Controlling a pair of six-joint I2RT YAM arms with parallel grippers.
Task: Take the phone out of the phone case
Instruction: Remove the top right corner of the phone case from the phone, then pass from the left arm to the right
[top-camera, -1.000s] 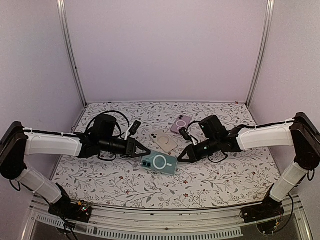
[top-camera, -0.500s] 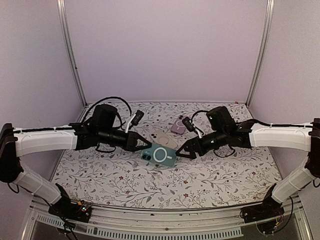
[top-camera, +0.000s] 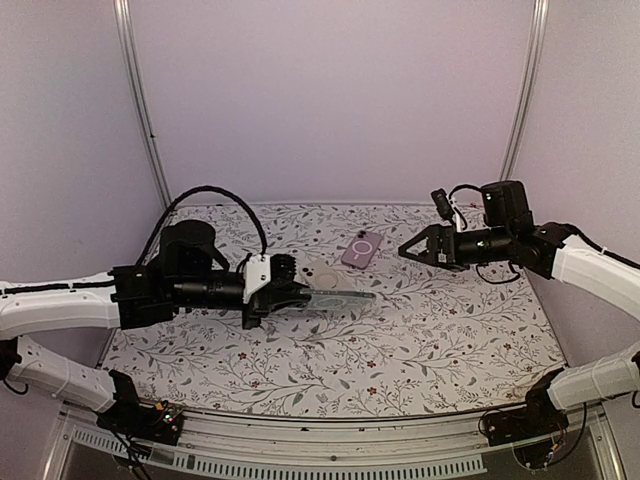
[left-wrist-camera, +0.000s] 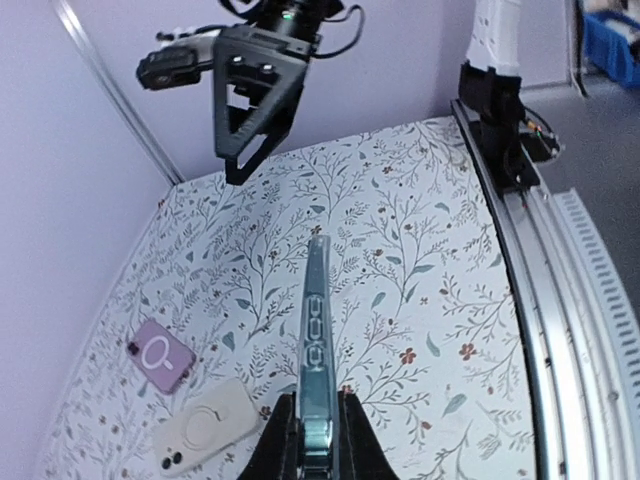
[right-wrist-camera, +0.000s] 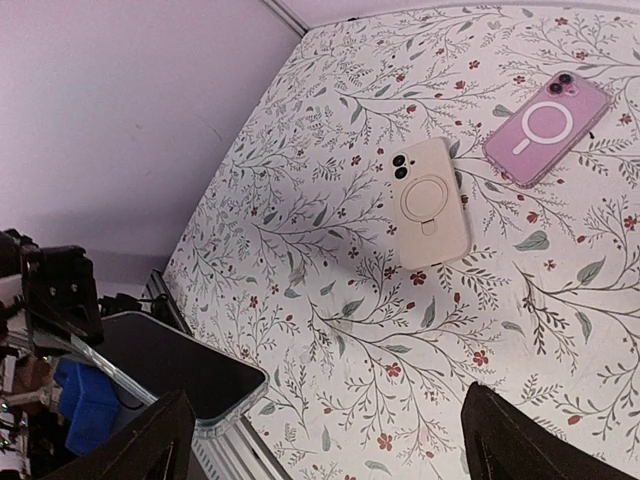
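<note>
The phone in its teal phone case (top-camera: 335, 297) hangs above the table, level in the top view and edge-on, with the left gripper (top-camera: 292, 296) shut on its near end. In the left wrist view the case's thin edge (left-wrist-camera: 316, 330) runs straight out from between the left gripper's pads (left-wrist-camera: 316, 425). The right wrist view shows its dark screen (right-wrist-camera: 170, 370) at the lower left. The right gripper (top-camera: 418, 256) hovers open and holds nothing, well to the right of the phone. Its black fingers (right-wrist-camera: 150, 445) frame the bottom of its own view.
A cream-cased phone (top-camera: 320, 272) and a pink-cased phone (top-camera: 362, 248) lie face down on the floral tabletop (top-camera: 430, 330), between and behind the two grippers. Metal frame posts (top-camera: 140, 100) and lilac walls close in the back and sides.
The right gripper opened and drew back up and to the right. The left gripper raised the phone higher and turned it edge-on to the camera.
</note>
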